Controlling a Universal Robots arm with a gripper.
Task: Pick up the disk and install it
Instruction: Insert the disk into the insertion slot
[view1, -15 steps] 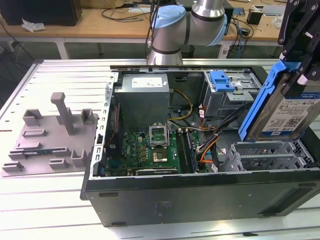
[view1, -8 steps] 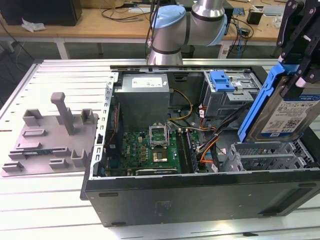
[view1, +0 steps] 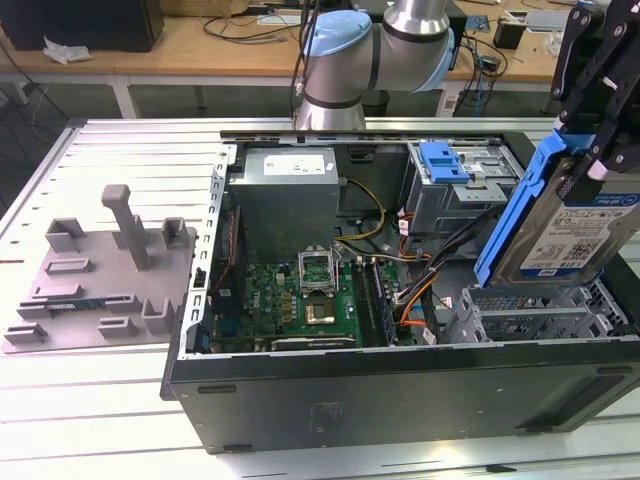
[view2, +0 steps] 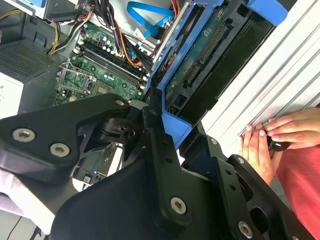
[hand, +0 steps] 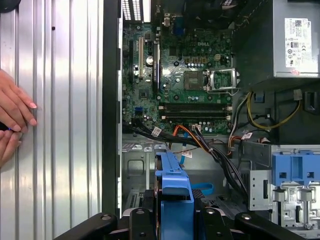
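Open PC case (view1: 400, 390) sits on the bench (view1: 100, 420) — over its near corner, at the exterior view's right, the jaws are clamped on the disk (view1: 565, 235), tilted up on edge; drive cage (view1: 450, 170) farther back.

Whole setup sits on a silver ribbed metal bench (view1: 110, 145), slats running left to right, and the light's bright and even. Along the far side there's a wooden bench (view1: 200, 45) on white legs (view1: 125, 98). It has a black box (view1: 90, 20) at its left end, crumpled white paper (view1: 62, 50) beside that and loose cables (view1: 262, 22) further right.
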